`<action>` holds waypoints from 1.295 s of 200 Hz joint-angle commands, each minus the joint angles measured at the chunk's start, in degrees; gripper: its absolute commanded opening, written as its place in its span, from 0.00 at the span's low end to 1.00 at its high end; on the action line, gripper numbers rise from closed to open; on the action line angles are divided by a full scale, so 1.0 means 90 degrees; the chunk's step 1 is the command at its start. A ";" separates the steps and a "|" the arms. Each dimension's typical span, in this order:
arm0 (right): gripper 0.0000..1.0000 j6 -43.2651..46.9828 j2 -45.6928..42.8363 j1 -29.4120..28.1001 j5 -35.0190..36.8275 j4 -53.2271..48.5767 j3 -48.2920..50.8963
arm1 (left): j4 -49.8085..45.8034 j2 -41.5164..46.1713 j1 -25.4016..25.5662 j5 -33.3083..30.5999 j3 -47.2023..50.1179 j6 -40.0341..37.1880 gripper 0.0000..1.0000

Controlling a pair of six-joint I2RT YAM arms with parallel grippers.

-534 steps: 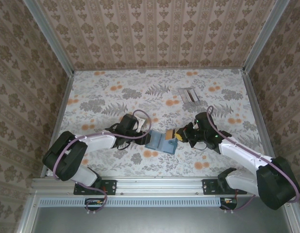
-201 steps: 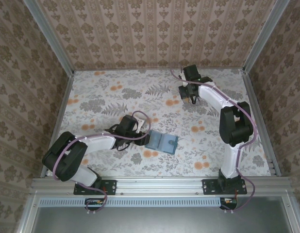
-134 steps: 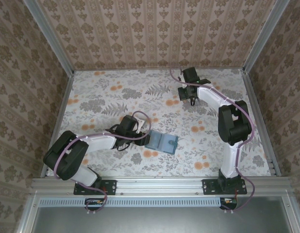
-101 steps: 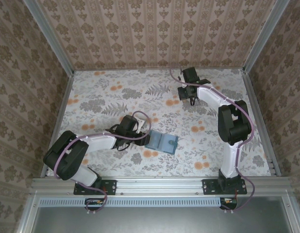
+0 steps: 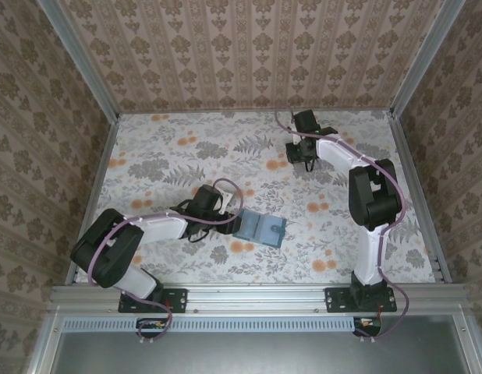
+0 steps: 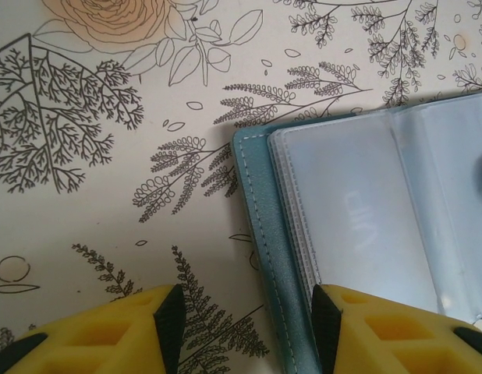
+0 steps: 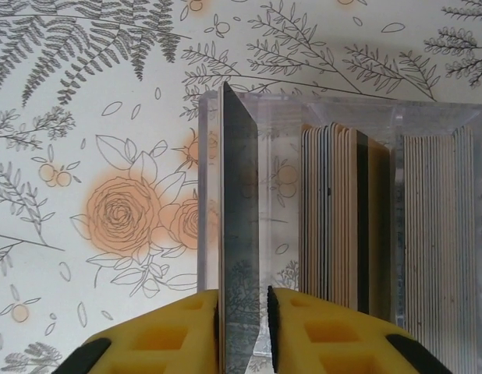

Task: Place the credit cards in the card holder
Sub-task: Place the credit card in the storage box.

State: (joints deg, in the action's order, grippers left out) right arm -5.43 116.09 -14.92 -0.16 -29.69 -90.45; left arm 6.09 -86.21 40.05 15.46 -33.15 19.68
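The teal card holder (image 5: 260,228) lies open on the table, its clear pockets up. My left gripper (image 5: 232,220) is open at its left end. In the left wrist view the holder's stitched edge (image 6: 260,234) runs between the fingers of that gripper (image 6: 242,331), and the right finger sits over the clear sleeve. My right gripper (image 5: 302,156) hangs over the clear stand at the back. In the right wrist view, its jaws (image 7: 244,327) are slightly open around an upright dark grey credit card (image 7: 239,234). The left pad touches the card and a thin gap shows on the right.
The clear slotted stand (image 7: 428,117) holds two more packs of upright cards (image 7: 334,218) to the right of my fingers. Patterned walls and metal rails close in the table on three sides. Floral tabletop lies bare between the stand and the holder.
The right arm left the card holder and swung to the stand at the back. Its jaws, shut a moment ago, have parted around the dark card. The left arm has not moved.
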 commanded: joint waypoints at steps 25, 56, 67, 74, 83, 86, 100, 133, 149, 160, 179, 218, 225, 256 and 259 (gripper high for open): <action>0.32 -0.0158 0.0207 -0.0010 -0.0290 -0.0584 -0.0563 | 0.0012 -0.0062 0.0013 0.0051 -0.0150 0.0035 0.50; 0.36 -0.0321 0.0359 -0.0006 -0.0580 -0.0631 -0.0672 | 0.0007 -0.0034 0.0017 0.0136 -0.0155 0.0027 0.50; 0.38 -0.0394 0.0334 -0.0007 -0.0645 -0.0591 -0.0637 | -0.0006 -0.0041 0.0014 0.0074 -0.0155 0.0020 0.51; 0.39 -0.0421 0.0343 -0.0009 -0.0634 -0.0569 -0.0624 | -0.0038 -0.0066 0.0022 0.0048 -0.0171 0.0003 0.50; 0.42 -0.0432 0.0384 -0.0004 -0.0594 -0.0553 -0.0628 | -0.0072 -0.0083 0.0020 0.0071 -0.0201 0.0001 0.50; 0.43 -0.0445 0.0403 -0.0004 -0.0581 -0.0549 -0.0632 | -0.0080 -0.0078 0.0020 0.0096 -0.0203 0.0010 0.51; 0.43 -0.0551 0.0494 -0.0011 -0.0662 -0.0568 -0.0684 | -0.0020 -0.0067 0.0025 0.0195 -0.0182 0.0038 0.51; 0.43 -0.0677 0.0555 -0.0016 -0.1028 -0.0442 -0.0640 | -0.0079 -0.0069 0.0032 0.0167 -0.0204 0.0024 0.51; 0.41 -0.0699 0.0535 -0.0014 -0.1054 -0.0472 -0.0674 | -0.0028 -0.0022 0.0029 0.0217 -0.0177 0.0036 0.51; 0.39 -0.0714 0.0460 -0.0014 -0.1125 -0.0411 -0.0622 | -0.0045 -0.0002 0.0028 0.0146 -0.0173 0.0030 0.51; 0.35 -0.0705 0.0382 -0.0007 -0.1240 -0.0334 -0.0621 | -0.0120 0.0010 0.0025 0.0139 -0.0194 0.0005 0.51; 0.29 -0.0782 0.0275 -0.0005 -0.1408 -0.0262 -0.0620 | -0.0117 0.0050 0.0042 0.0108 -0.0170 0.0001 0.50; 0.29 -0.0783 0.0265 -0.0011 -0.1415 -0.0256 -0.0615 | -0.0115 0.0057 0.0042 0.0131 -0.0171 -0.0001 0.50; 0.28 -0.0822 0.0217 -0.0007 -0.1528 -0.0251 -0.0599 | -0.0085 0.0048 0.0042 0.0127 -0.0174 0.0010 0.50; 0.28 -0.0822 0.0216 -0.0009 -0.1534 -0.0255 -0.0595 | -0.0089 0.0043 0.0039 0.0132 -0.0175 0.0009 0.50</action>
State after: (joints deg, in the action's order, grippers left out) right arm -11.84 119.92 -14.76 -11.11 -32.77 -95.57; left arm 6.00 -86.24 40.10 16.32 -33.41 19.68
